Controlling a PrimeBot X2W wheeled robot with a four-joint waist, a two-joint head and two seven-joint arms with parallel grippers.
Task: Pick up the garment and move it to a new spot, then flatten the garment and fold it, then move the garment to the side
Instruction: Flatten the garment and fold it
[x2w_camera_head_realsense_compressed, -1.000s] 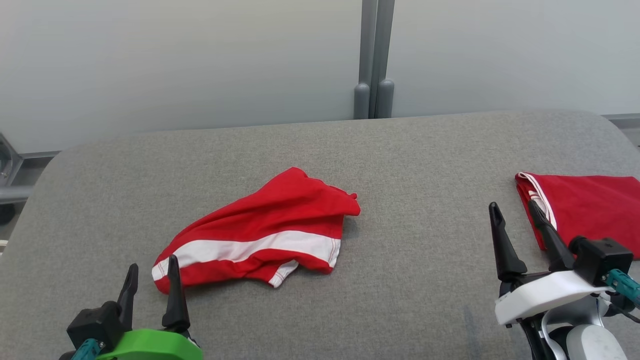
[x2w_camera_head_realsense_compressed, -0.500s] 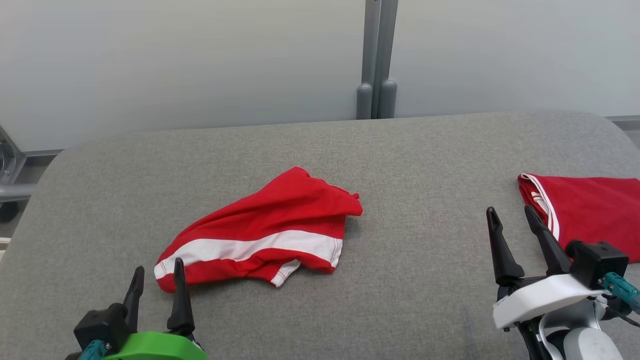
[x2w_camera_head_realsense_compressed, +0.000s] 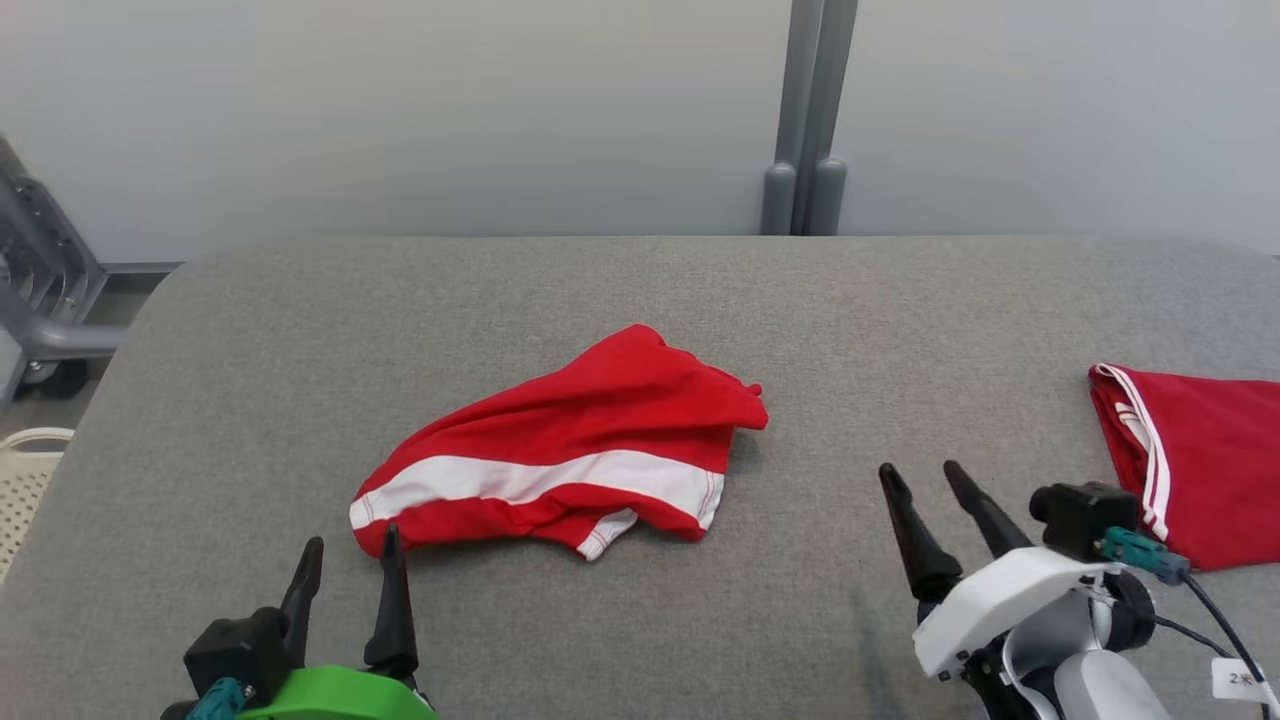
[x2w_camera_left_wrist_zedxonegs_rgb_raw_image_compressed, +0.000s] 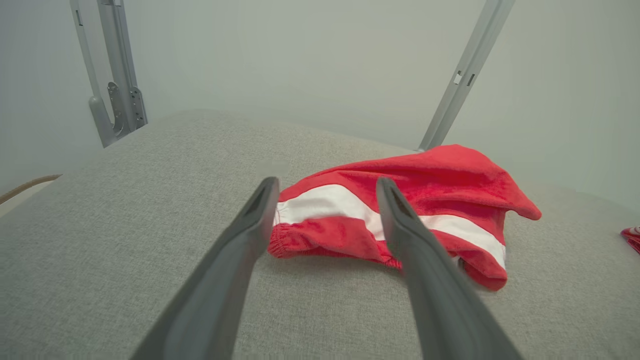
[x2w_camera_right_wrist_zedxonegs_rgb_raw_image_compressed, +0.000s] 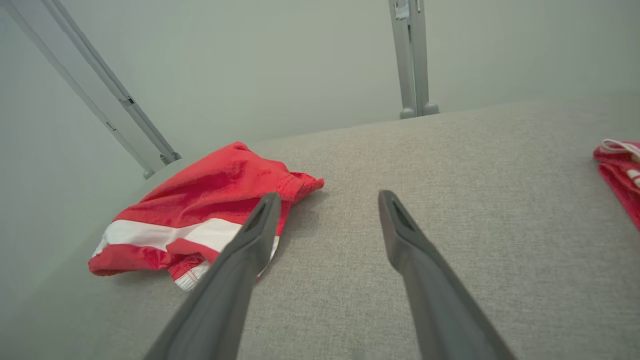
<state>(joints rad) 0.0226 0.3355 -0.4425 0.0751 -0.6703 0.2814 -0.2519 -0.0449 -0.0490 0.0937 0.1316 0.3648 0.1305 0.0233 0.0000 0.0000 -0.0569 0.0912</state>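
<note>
The grey padded table (x2w_camera_head_realsense_compressed: 640, 290) bears crumpled red shorts (x2w_camera_head_realsense_compressed: 590, 430) at its middle. The head view shows a folded red garment (x2w_camera_head_realsense_compressed: 1210, 470) at right, a mere sliver in the left wrist view. The left gripper (x2w_camera_head_realsense_compressed: 352, 535) points at the shorts' near end and the right gripper (x2w_camera_head_realsense_compressed: 918, 468) stands well apart, both spread wide and empty.

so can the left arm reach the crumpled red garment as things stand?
Probably yes. The left tool is open and points at the near corner of the crumpled garment, which lies on the grey surface with nothing between them. A short advance should do.
</note>
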